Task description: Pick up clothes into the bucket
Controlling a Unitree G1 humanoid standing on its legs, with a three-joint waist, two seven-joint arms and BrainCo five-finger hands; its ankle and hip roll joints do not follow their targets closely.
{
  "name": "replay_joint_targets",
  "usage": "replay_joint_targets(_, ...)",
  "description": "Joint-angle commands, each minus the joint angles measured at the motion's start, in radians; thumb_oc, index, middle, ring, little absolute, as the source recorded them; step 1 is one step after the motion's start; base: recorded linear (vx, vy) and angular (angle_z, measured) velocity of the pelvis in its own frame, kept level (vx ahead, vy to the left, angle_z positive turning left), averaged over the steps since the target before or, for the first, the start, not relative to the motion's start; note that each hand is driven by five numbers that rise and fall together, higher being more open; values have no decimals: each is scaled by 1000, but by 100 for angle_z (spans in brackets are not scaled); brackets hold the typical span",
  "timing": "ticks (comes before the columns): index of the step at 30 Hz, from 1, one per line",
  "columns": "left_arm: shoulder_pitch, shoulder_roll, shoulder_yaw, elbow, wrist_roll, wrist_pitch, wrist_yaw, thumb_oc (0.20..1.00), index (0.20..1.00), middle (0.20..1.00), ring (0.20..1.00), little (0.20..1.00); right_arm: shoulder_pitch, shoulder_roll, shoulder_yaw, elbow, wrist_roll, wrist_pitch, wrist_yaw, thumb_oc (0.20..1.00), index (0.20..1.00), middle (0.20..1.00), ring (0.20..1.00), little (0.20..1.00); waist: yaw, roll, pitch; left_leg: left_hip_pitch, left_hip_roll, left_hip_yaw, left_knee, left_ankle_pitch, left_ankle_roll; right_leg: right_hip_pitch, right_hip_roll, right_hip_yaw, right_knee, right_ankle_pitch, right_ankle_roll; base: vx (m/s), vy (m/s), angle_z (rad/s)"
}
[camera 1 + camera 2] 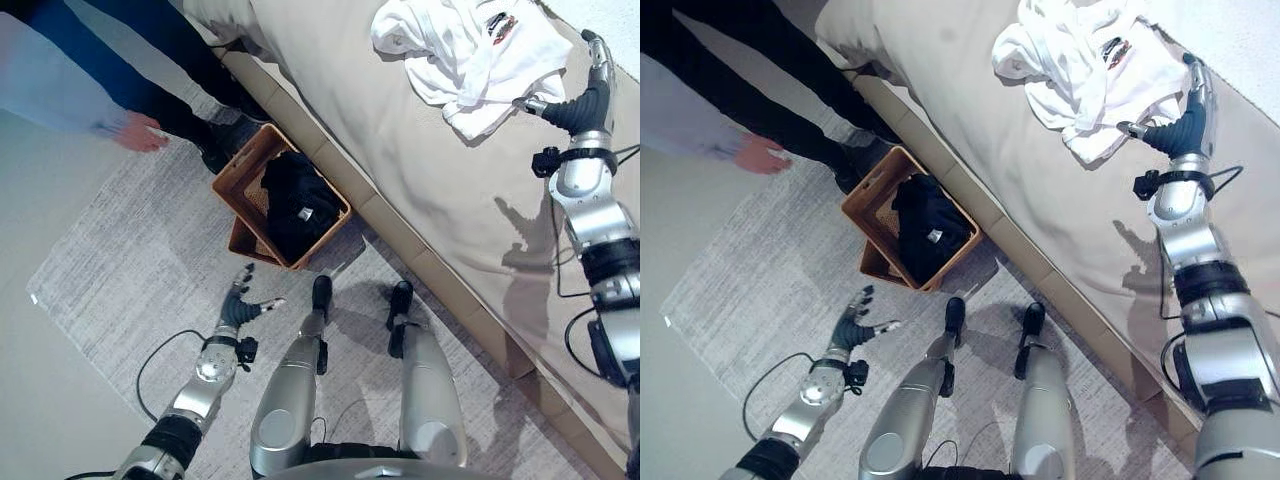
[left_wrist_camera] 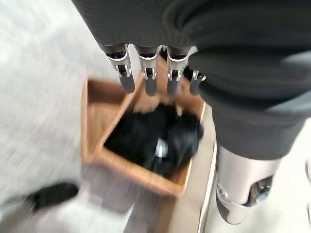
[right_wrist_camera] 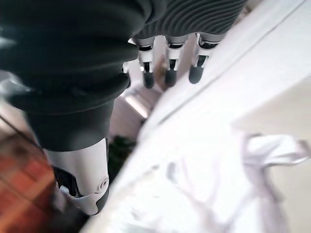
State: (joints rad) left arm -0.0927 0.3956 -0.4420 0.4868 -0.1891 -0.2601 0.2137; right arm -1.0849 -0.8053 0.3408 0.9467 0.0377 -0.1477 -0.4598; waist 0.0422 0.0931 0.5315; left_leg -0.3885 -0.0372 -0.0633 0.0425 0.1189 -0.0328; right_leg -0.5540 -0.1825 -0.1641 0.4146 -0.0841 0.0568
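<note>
The white shirt (image 1: 470,55) lies bunched on the bed (image 1: 400,160), at 1 o'clock. The right hand (image 1: 585,95) is beside it with loose fingers, holding nothing. It should grab a thick fold. The basket (image 1: 240,180) with black clothes (image 1: 295,205) sits by the bed edge. The left hand (image 1: 240,305) is open too. A person (image 1: 140,130) stands near.

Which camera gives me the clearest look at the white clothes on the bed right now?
The left eye view: the white clothes lie whole on the bed, the right hand at their edge. The right eye view shows much the same. The right wrist view catches blurred folds; the left wrist view faces the basket.
</note>
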Motion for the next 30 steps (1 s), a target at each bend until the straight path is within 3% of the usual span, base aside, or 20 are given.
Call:
replay_joint_targets(1,0,0,-85,-27,-2,-16,-65,1000,1000,1000,1000,1000,-165,-89,124,99,-23,14,-2,1000,1000,1000,1000,1000,5,22,-12,19,14,-41,19,-42,-4,13,-28,-21,30,-12,42,3,-74,6)
replay_joint_targets(7,-18,-39,-160,-10,-67,-21,-48,1000,1000,1000,1000,1000,-406,-98,292,274,-73,34,-52,1000,1000,1000,1000,1000,23,46,-12,-70,21,-71,2,-14,-14,-118,-32,-22,101,-33,36,-7,-87,12)
replay_joint_targets(10,-30,-34,-171,-12,-75,-25,-31,1000,1000,1000,1000,1000,-488,-117,362,292,-100,38,-79,1000,1000,1000,1000,1000,31,57,-12,-112,19,-79,0,-4,-17,-174,-38,-20,130,-39,35,17,-58,12)
replay_joint_targets(11,-29,-34,-171,-19,-82,-27,-24,1000,1000,1000,1000,1000,-504,-122,383,295,-110,41,-86,1000,1000,1000,1000,1000,31,57,-12,-102,15,-84,-5,-23,-21,-180,-42,-10,154,-76,44,85,-53,10)
replay_joint_targets(17,-33,-32,-156,-40,-125,-48,14,1000,1000,1000,1000,1000,-596,-133,480,297,-148,54,-110,1000,1000,1000,1000,1000,42,65,-12,-173,6,-98,11,-19,-20,-258,-55,-9,196,-88,43,20,-26,12)
replay_joint_targets(23,-37,-18,-158,-95,-158,-62,25,1000,1000,1000,1000,1000,-673,-130,543,319,-142,61,-98,1000,1000,1000,1000,1000,54,63,-12,-231,-4,-106,34,-19,-18,-316,-63,-8,217,-88,44,0,-18,7)
replay_joint_targets(30,-33,-6,-159,-147,-194,-59,20,1000,1000,1000,1000,1000,-742,-133,603,358,-85,70,-13,1000,1000,1000,1000,1000,66,54,-12,-288,-16,-120,49,-16,-18,-367,-82,-18,241,-93,46,6,-14,10)
